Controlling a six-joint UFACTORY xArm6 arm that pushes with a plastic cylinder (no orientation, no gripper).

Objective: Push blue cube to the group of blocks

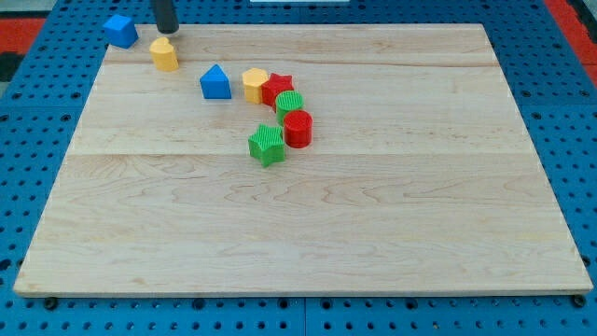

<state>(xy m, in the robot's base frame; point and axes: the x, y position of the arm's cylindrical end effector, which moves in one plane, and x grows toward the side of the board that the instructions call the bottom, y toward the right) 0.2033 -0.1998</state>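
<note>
The blue cube point(120, 30) sits at the board's top-left corner. My tip point(167, 31) is just to its right, near the top edge, and just above a yellow rounded block point(164, 54). A blue house-shaped block point(215, 83) lies further right. The group stands near the upper middle: a yellow hexagonal block point(255, 84), a red star point(277, 90), a green cylinder point(290, 105), a red cylinder point(298, 128) and a green star point(267, 145).
The wooden board point(308, 233) lies on a blue pegboard surface point(37, 112). The blue cube overhangs close to the board's top-left corner edge.
</note>
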